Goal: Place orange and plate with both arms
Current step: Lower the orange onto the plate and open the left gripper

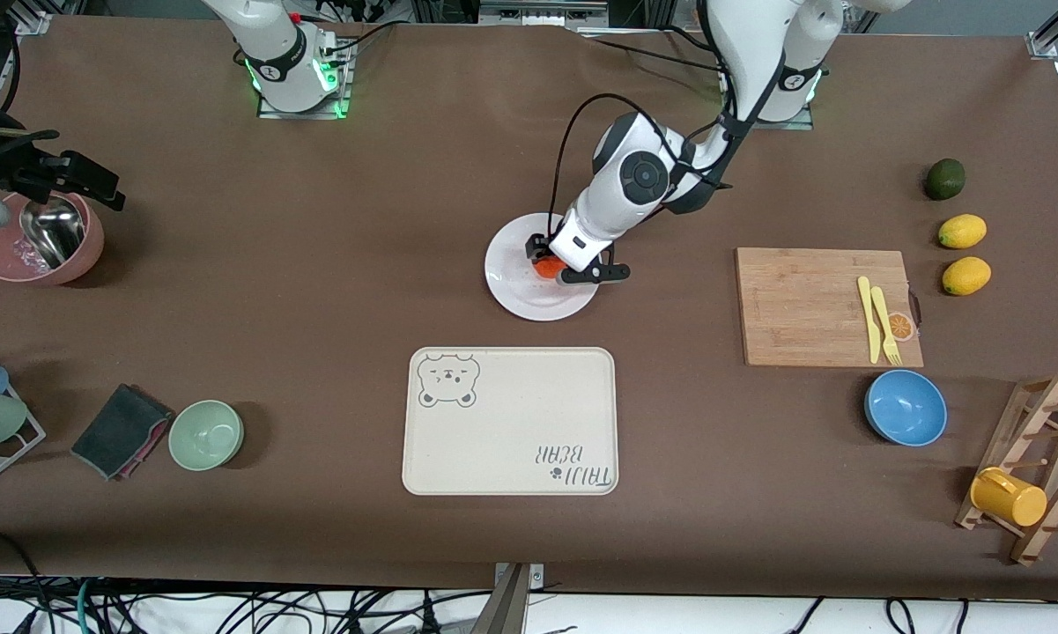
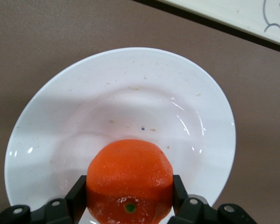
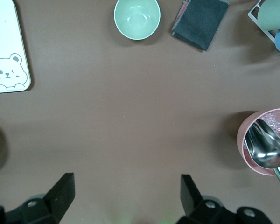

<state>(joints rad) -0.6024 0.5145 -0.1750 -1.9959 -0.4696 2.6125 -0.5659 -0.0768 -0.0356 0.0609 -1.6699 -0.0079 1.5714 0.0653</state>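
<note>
The white plate (image 1: 529,295) lies at the table's middle, farther from the front camera than the bear-print tray. My left gripper (image 1: 557,262) is shut on the orange (image 1: 546,267) and holds it low over the plate's middle. In the left wrist view the black fingers (image 2: 77,198) press both sides of the orange (image 2: 129,179) above the plate (image 2: 130,93). I cannot tell whether the orange touches the plate. My right gripper (image 1: 88,180) waits open and empty in the air near the pink bowl, over bare table (image 3: 126,191).
A cream bear-print tray (image 1: 511,423) lies nearer the front camera. A cutting board (image 1: 810,304), blue bowl (image 1: 906,407), two lemons (image 1: 962,231) and a mug rack (image 1: 1035,467) are toward the left arm's end. A pink bowl (image 1: 88,242), green bowl (image 1: 205,433) and cloth (image 1: 119,430) are toward the right arm's.
</note>
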